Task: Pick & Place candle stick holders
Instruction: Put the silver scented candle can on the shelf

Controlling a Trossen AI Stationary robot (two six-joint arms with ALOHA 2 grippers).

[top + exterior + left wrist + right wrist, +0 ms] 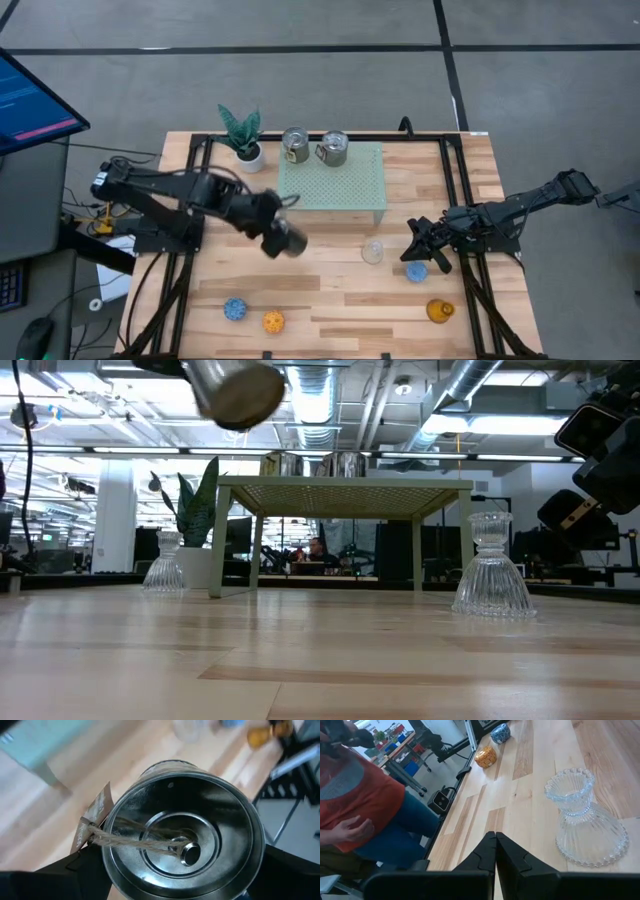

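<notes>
My left gripper (285, 241) is spread wide around a silver holder (182, 847), carried in the air in front of the pale green stand (335, 180). Inside the cup I see twine, and outside it a paper tag (92, 817) (my fingers are mostly hidden behind it). Two more silver holders (295, 145) sit atop the stand. My right gripper (495, 851) is clenched empty beside a clear glass holder (585, 820).

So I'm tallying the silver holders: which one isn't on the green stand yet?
The silver holder gripped in the left pincer, held in the air over the table. The other two silver holders stand on the green stand.
</notes>
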